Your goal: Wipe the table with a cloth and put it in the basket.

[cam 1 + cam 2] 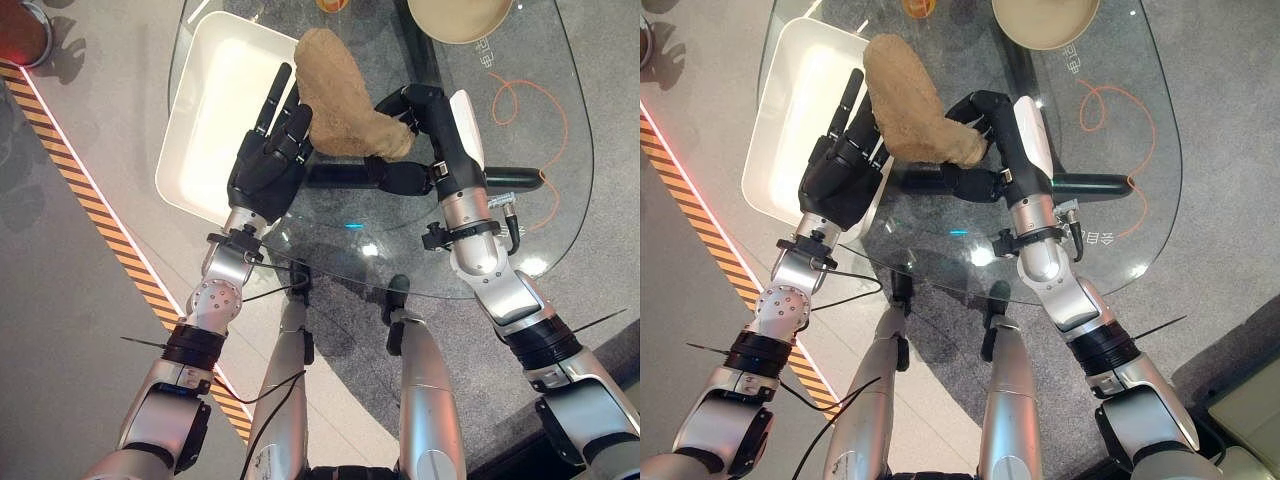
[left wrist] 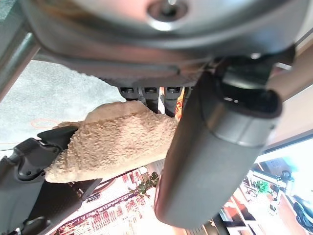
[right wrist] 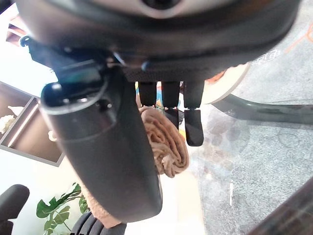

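My right hand [image 1: 425,125] is curled round the tan cloth [image 1: 340,95] at centre frame, above the glass tabletop [image 1: 540,110]. My left hand [image 1: 268,160] rests open beside the cloth, fingers against it. The white basket [image 1: 200,120] lies upper left, a beige bowl [image 1: 455,20] at the top edge.
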Robot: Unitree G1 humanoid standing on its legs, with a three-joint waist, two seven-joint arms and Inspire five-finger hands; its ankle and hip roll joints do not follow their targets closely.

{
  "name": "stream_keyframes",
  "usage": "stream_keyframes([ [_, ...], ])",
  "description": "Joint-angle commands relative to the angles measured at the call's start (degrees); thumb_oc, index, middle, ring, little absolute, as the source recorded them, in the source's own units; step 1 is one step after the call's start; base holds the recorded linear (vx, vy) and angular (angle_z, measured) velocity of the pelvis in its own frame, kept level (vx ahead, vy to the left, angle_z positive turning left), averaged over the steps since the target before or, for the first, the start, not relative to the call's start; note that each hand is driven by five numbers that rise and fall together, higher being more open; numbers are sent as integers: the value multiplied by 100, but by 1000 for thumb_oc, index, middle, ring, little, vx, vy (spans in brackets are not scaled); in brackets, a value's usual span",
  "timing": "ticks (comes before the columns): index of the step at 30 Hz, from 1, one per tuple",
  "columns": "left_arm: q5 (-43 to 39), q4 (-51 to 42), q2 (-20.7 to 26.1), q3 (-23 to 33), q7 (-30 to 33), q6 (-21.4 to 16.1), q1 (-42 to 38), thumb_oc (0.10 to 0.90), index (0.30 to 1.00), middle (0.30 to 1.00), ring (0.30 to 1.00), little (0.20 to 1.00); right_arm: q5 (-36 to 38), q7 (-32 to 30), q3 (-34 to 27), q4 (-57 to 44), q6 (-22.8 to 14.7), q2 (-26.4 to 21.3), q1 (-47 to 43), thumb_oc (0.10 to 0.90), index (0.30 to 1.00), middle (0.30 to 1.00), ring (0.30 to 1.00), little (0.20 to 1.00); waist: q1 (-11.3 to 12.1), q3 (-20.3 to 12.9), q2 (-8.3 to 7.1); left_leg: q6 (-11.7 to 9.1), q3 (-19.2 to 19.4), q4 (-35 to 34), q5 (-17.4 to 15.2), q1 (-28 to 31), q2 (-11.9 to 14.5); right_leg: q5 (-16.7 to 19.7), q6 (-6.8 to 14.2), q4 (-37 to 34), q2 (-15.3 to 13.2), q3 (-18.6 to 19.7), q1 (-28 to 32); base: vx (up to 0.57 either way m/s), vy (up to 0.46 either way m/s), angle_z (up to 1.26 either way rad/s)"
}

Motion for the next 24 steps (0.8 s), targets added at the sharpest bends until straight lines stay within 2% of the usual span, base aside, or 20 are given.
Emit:
stream_keyframes([
  [1,182,-493,-58,-221,-522,10,-730,800,900,900,900,900,97,32,16,-1370,-605,151,-1079,100,300,300,300,200,-70,-150,-176,227,464,585,-1059,333,-311,540,187,-1087,293,-111,519,0,0,0],
  [24,353,-483,-36,-374,-515,35,-798,800,900,900,900,900,214,557,383,-1387,-376,191,-1265,100,300,300,300,200,-38,-150,-156,223,448,546,-984,261,-332,595,181,-1135,287,-141,463,0,0,0],
])
